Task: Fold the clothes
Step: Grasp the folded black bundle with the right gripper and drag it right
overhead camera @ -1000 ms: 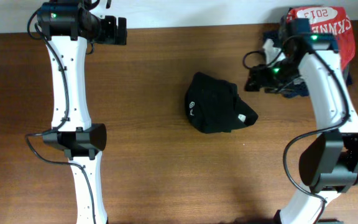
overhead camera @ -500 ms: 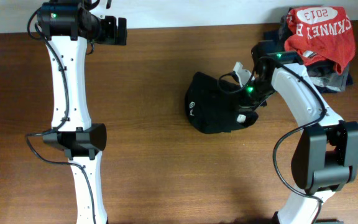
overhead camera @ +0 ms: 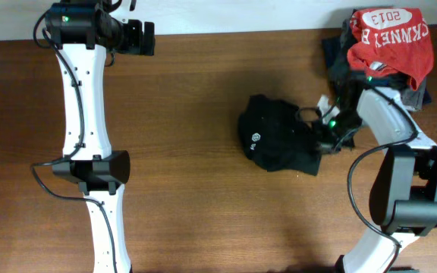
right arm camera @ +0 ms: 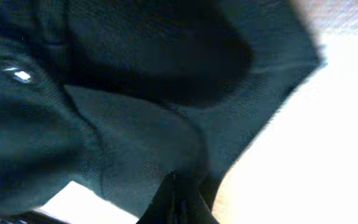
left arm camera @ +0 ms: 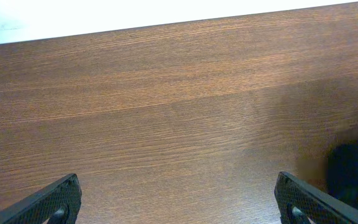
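Observation:
The clothes, a crumpled black shirt [overhead camera: 278,142] with a small white round logo [overhead camera: 255,138], lie bunched on the wooden table right of centre. My right gripper [overhead camera: 322,141] sits at the shirt's right edge and is shut on a fold of the fabric. In the right wrist view the black shirt [right arm camera: 135,93] fills most of the picture, and the closed right gripper [right arm camera: 179,200] pinches it at the bottom. My left gripper [overhead camera: 152,38] is at the far left back of the table, well away from the shirt. It stands open [left arm camera: 179,200] over bare wood, with a corner of the shirt [left arm camera: 356,175] at the right.
A red shirt printed "2013" [overhead camera: 389,34] lies on a pile of grey and navy garments [overhead camera: 338,51] at the back right corner, close behind the right arm. The table's far edge [left arm camera: 166,26] meets a white wall.
The right gripper came from the pile to the shirt's right edge, shut on the fabric and pulled it to the right. The shirt shifted right and changed shape. The left arm stayed still.

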`<state>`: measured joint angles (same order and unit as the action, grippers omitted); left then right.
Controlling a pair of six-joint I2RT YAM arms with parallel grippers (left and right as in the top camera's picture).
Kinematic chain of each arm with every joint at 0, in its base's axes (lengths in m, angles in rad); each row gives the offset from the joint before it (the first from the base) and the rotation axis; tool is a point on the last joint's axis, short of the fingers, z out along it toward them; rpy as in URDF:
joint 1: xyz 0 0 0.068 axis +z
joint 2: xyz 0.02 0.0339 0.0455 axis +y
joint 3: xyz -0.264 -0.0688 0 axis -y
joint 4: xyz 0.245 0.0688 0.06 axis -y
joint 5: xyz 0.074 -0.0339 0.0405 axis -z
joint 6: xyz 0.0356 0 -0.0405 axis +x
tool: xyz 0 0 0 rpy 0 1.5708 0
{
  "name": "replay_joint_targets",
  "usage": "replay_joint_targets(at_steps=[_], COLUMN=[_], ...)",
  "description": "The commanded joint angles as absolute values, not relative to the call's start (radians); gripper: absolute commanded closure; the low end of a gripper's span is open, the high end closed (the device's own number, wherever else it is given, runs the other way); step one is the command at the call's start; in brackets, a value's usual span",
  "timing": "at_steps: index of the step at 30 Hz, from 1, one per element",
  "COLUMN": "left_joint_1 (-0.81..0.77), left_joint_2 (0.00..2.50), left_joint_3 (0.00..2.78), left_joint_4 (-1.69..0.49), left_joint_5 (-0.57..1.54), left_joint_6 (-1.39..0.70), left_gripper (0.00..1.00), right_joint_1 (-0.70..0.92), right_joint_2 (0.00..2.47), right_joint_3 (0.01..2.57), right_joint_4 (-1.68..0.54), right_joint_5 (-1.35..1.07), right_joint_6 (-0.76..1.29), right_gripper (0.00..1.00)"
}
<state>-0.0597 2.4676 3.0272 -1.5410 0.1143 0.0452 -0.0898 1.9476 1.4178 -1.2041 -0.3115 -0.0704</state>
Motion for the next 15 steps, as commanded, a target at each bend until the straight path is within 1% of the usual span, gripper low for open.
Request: replay_joint_targets(at_steps=[1,2,3,8,9,14,15], left_joint_1=[-0.060,-0.060,-0.060,-0.060,-0.060,-0.061,-0.061], left_joint_2=[2.460,2.460,2.460,2.460,2.460,2.461,2.463], left_joint_3=[3.025,3.025,3.025,3.025,3.025,3.025,3.025], left_joint_4=[-1.542,-1.542,-1.542,-1.547,-1.547,-1.554,-1.556], left_joint_5=[0.107,0.107,0.107,0.107,0.107,0.107,0.107], left_joint_6=[0.062,0.063,0.067,0.078,0.078,0.077,0.077], left_gripper=[0.01,0.01,0.01,0.01,0.01,0.01,0.01], right_joint_1=[-0.086,-0.086,-0.086,-0.102,-0.106,-0.105,-0.102], right_joint_2=[1.936,1.936,1.936,1.935,1.935,1.934,1.934], right_joint_3=[1.358,1.356,1.357,1.433,1.464,1.653,1.682], right_joint_4=[-1.180,-1.177,-1.171,-1.192,-1.209,-1.304,-1.314], right_joint_5=[-0.295,-0.294,-0.294,-0.308,-0.310,-0.313,-0.314], right_joint_6=[-0.062,-0.063,-0.063,-0.063,-0.063,-0.073,-0.075], right_gripper=[0.96,0.96,0.93,0.67,0.65,0.62,0.59])
